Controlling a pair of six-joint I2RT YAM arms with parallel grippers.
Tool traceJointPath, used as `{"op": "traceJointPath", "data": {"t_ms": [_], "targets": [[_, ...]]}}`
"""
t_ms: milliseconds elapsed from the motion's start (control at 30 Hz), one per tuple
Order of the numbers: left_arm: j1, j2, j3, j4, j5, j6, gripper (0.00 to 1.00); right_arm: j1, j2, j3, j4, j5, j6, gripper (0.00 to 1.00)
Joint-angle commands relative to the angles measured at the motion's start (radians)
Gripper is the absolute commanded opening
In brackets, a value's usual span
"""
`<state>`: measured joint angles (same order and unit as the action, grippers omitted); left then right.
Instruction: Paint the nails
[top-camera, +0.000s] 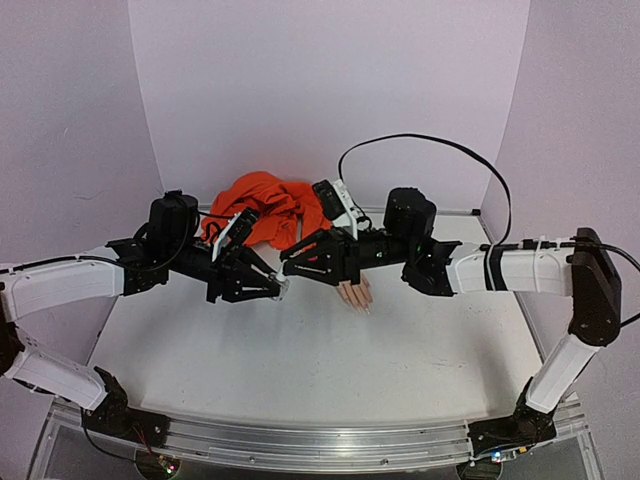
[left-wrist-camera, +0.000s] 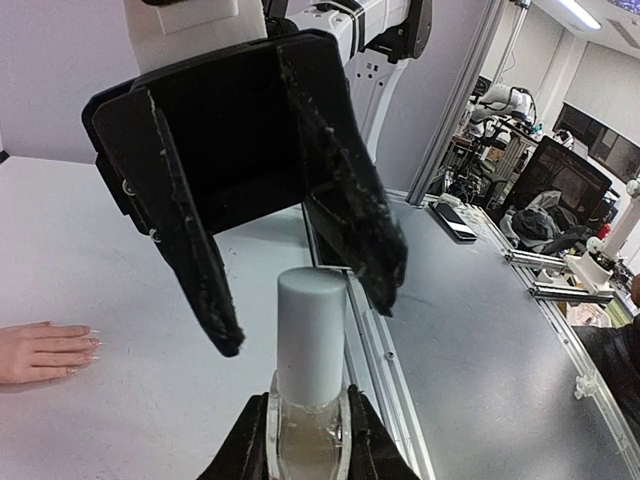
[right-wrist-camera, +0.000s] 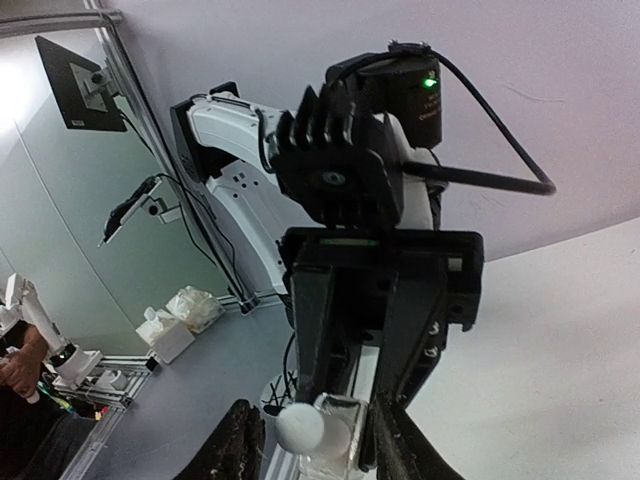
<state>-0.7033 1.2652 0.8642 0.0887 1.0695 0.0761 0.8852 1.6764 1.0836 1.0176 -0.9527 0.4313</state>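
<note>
Bottle (left-wrist-camera: 306, 445), capped, sits clamped in my left pincer (top-camera: 277, 286), its long axis and white cap (left-wrist-camera: 311, 325) aimed at my right pincer (top-camera: 288, 264), whose jaws stand spread either side of that cap. Nails (left-wrist-camera: 92, 345) lie further right on the mannequin hand (top-camera: 354, 292), nearer my right arm.

Bright, even light with soft shadows; wrist views bend at edges.
</note>
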Motion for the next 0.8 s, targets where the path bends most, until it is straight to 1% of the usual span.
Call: {"op": "traceJointPath", "data": {"t_ms": [0, 133, 267, 433, 500, 600, 633, 667, 733, 767], "targets": [[-0.002, 0.002, 0.058, 0.052, 0.047, -0.016, 0.0, 0.023, 0.02, 0.09, 0.084, -0.062, 0.008, 0.34], [-0.004, 0.0, 0.057, 0.052, 0.037, -0.018, 0.0, 0.04, 0.042, 0.115, 0.074, -0.07, 0.002, 0.27], [-0.004, -0.011, 0.054, 0.052, 0.025, -0.013, 0.0, 0.049, 0.051, 0.116, 0.069, -0.066, -0.007, 0.22], [-0.003, -0.025, 0.049, 0.052, 0.0, -0.007, 0.0, 0.052, 0.041, 0.105, 0.065, -0.023, -0.013, 0.05], [-0.002, -0.042, 0.041, 0.052, -0.051, -0.006, 0.0, 0.057, 0.039, 0.099, 0.056, 0.007, -0.019, 0.0], [-0.001, -0.088, 0.017, 0.054, -0.194, 0.002, 0.0, 0.076, 0.046, 0.094, 0.047, 0.066, -0.024, 0.0], [-0.001, -0.105, 0.007, 0.054, -0.263, 0.007, 0.0, 0.085, 0.048, 0.094, 0.041, 0.103, -0.025, 0.0], [-0.001, -0.124, -0.004, 0.054, -0.375, 0.01, 0.0, 0.097, 0.05, 0.093, 0.032, 0.16, -0.026, 0.0], [-0.001, -0.161, -0.028, 0.055, -0.586, 0.019, 0.0, 0.123, 0.056, 0.092, 0.018, 0.353, 0.008, 0.0], [-0.001, -0.179, -0.04, 0.058, -0.696, 0.025, 0.0, 0.142, 0.063, 0.096, 0.006, 0.482, 0.045, 0.0]]}}
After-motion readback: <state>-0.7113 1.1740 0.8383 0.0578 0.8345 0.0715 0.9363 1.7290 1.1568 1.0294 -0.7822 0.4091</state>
